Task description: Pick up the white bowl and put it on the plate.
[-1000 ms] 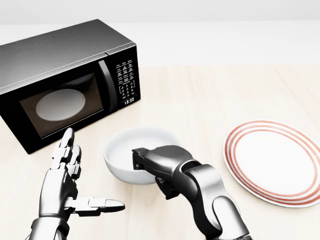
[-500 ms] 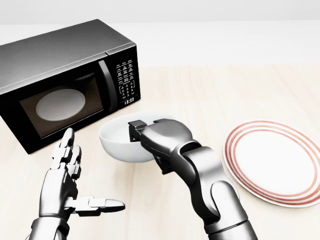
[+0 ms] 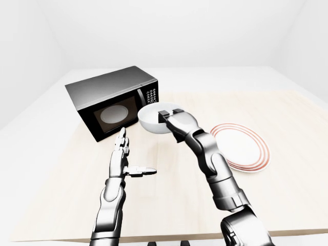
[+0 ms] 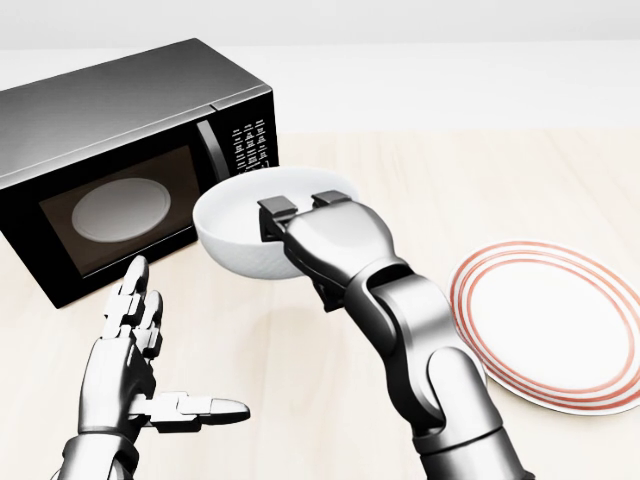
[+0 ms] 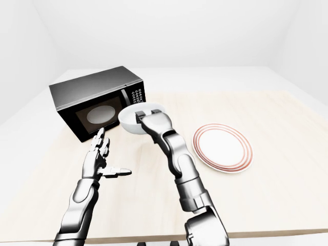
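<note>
The white bowl (image 4: 240, 232) is in the air in the middle of the head view, in front of the microwave's lower right corner. My right hand (image 4: 300, 215) is shut on the bowl's right rim and holds it up off the table. The white plate with red rings (image 4: 552, 322) lies flat on the wooden table at the right of the head view, apart from the bowl. My left hand (image 4: 150, 350) is open and empty at the lower left, fingers up and thumb pointing right.
A black microwave (image 4: 120, 160) with its door shut stands on the table (image 4: 420, 180) at the upper left, a white disc visible behind its glass. Pale floor and walls lie beyond the table in the left-eye view (image 3: 205, 31).
My right hand has lifted the bowl off the table, up and slightly left toward the microwave. The left hand and the plate have not moved.
</note>
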